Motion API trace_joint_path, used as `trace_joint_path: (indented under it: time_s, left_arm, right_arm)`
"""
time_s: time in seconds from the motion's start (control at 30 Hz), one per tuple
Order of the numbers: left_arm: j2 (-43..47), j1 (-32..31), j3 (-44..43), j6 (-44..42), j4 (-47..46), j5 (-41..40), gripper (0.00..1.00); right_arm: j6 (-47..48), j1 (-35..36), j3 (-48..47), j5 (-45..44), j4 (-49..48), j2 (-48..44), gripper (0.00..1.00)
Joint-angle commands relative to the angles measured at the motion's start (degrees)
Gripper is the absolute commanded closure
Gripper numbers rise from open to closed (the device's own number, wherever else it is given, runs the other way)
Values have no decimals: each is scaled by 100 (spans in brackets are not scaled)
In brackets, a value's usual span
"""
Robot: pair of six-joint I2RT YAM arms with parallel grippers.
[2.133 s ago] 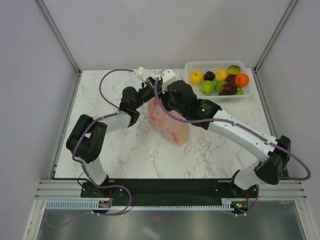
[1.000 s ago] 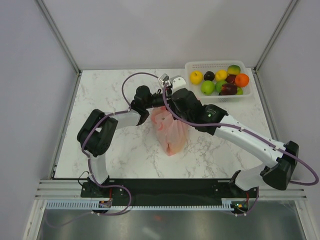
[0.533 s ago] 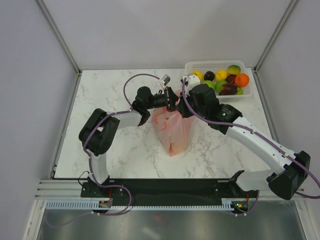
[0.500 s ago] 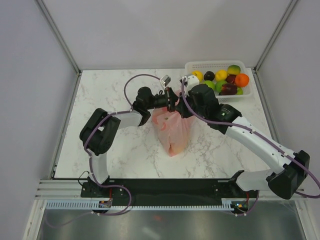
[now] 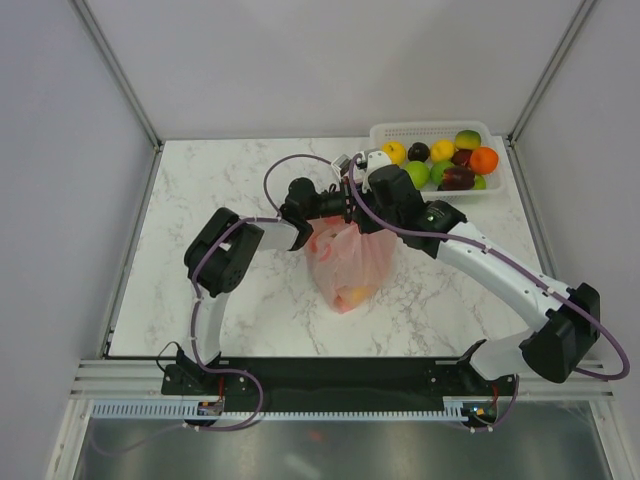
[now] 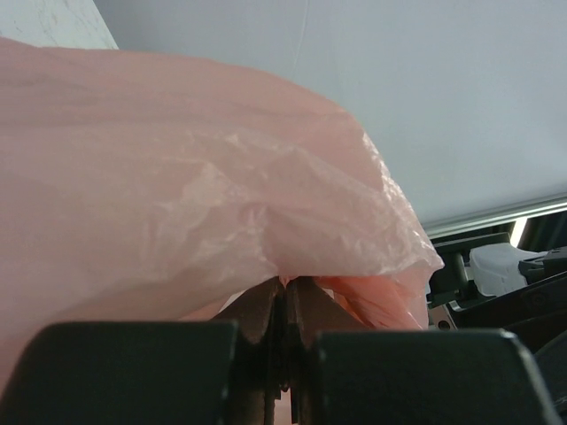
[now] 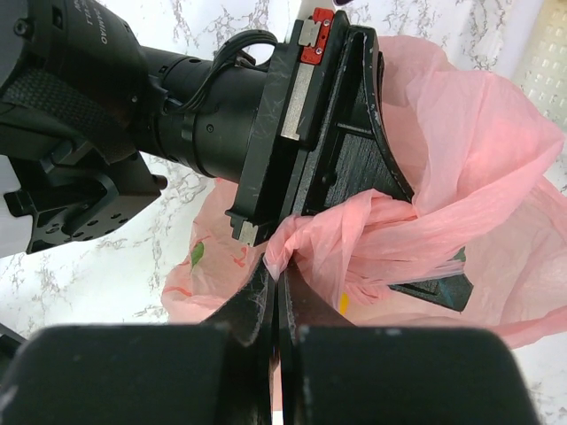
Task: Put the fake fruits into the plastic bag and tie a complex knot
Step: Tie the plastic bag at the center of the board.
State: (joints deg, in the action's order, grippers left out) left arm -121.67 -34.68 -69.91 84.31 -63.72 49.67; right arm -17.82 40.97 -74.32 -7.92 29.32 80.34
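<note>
The pink plastic bag [image 5: 352, 262] hangs over the marble table, held up by its top. My left gripper [image 5: 341, 205] comes in from the left and is shut on a fold of the bag [image 6: 195, 168]. My right gripper [image 5: 357, 208] faces it from the right, its jaws shut on a bunched edge of the bag [image 7: 461, 168], close against the left gripper's black body [image 7: 319, 142]. A yellow fake fruit [image 7: 343, 304] shows through the plastic. More fake fruits [image 5: 442, 150] lie in the basket. No knot is in view.
A white lattice basket [image 5: 400, 130] stands at the table's back right corner, just behind the right wrist. Purple cables loop above both wrists. The table's left half [image 5: 200, 190] and front strip are bare marble.
Both grippers have shifted right and a little nearer, carrying the bag's top. The bag now hangs longer and straighter under them. The left elbow has swung right.
</note>
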Motion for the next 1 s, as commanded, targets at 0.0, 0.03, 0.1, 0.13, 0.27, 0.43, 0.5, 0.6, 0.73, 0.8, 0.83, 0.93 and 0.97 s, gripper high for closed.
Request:
trace_joint_path:
  time_s: [0.0,0.03,0.1,0.13,0.27,0.43,0.5,0.6,0.73,0.8,0.83,0.93,0.97]
  left_arm:
    - [2,-66,-243,464,-747,131,96]
    - [64,-66,-242,446,-712,122,96]
    - [108,-66,-216,411,-659,113,97]
    - [152,-66,-207,393,-641,104,97]
    - [222,-66,-181,191,-335,60,98]
    - [407,-48,-163,-266,421,-45,98]
    - [459,-48,-172,-345,484,-63,98]
    - [512,-39,-181,-389,545,-63,98]
    - [469,-57,-207,-407,563,-45,98]
    - [460,-57,-234,-372,537,-19,98]
    - [460,-57,-234,-354,519,-19,98]
    - [477,-57,-225,-345,501,-10,98]
    - [503,-66,-207,-345,501,-19,98]
  right_arm:
    - [-46,-1,-188,-201,65,44,100]
    - [-11,-1,-179,-183,56,18,100]
    - [-10,7,-170,-174,47,-9,98]
    - [7,-1,-170,-183,56,-27,97]
    - [25,-1,-118,-306,65,-106,96]
    - [51,-10,-3,-473,21,-246,86]
    - [60,-28,14,-508,-5,-255,85]
    - [60,-63,32,-491,-58,-246,84]
    - [69,-98,76,-456,-146,-246,76]
    - [69,-89,85,-430,-163,-238,73]
    - [77,-98,85,-412,-164,-220,73]
    - [60,-98,93,-394,-181,-229,68]
    - [60,-98,94,-394,-181,-238,65]
